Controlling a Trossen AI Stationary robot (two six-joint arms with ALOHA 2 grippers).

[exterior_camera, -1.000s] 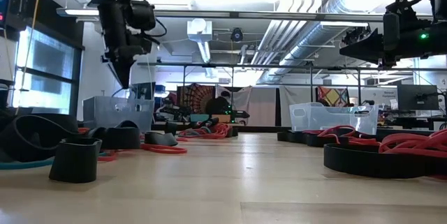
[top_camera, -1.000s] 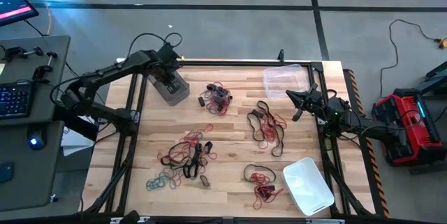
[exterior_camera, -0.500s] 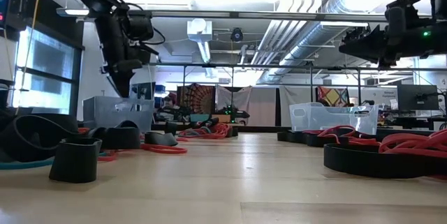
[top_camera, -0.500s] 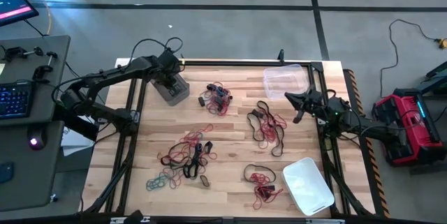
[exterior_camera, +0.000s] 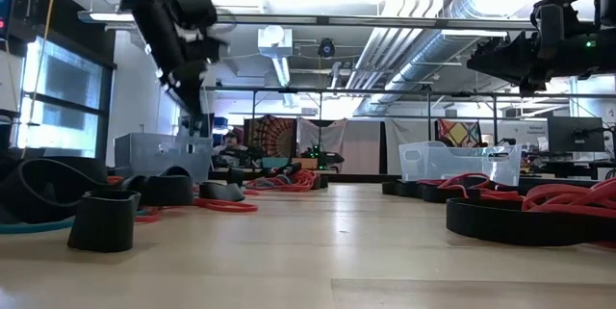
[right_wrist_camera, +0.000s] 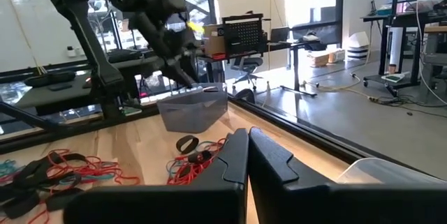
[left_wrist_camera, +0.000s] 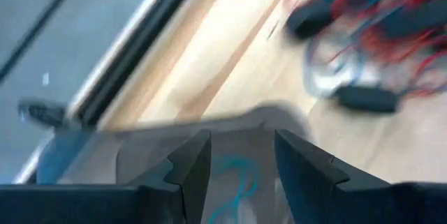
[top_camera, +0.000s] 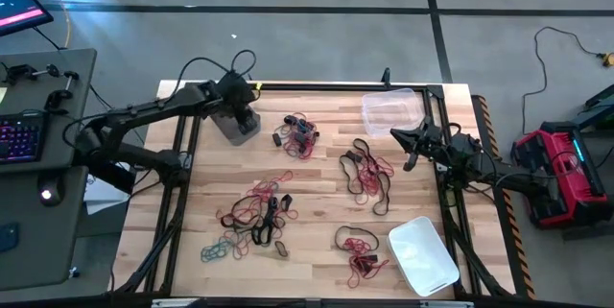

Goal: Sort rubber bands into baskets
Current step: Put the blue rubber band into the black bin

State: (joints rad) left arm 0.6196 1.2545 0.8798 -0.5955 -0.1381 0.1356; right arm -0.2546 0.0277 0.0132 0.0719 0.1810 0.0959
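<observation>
The wooden worktop [top_camera: 317, 250] spreads under both my arms, littered with rubber bands [top_camera: 257, 210] in loose red, black and teal heaps: one near the far edge by the grey basket, one right of centre, a big tangle at left of centre with teal loops beside it, and a red and black clump near the whitish basket.

Three baskets sit on it. The whitish basket [top_camera: 423, 255] lies at the near right corner, the clear basket [top_camera: 391, 110] at the far right, the grey basket [top_camera: 235, 124] at the far left.

My left gripper [left_wrist_camera: 241, 160] hangs right over the grey basket, jaws standing apart with nothing between them; a teal band [left_wrist_camera: 236, 188] lies in the tub just below them.

My right gripper [right_wrist_camera: 248, 155] waits above the right edge of the worktop, just beside the clear basket, jaws pressed together and holding nothing.
</observation>
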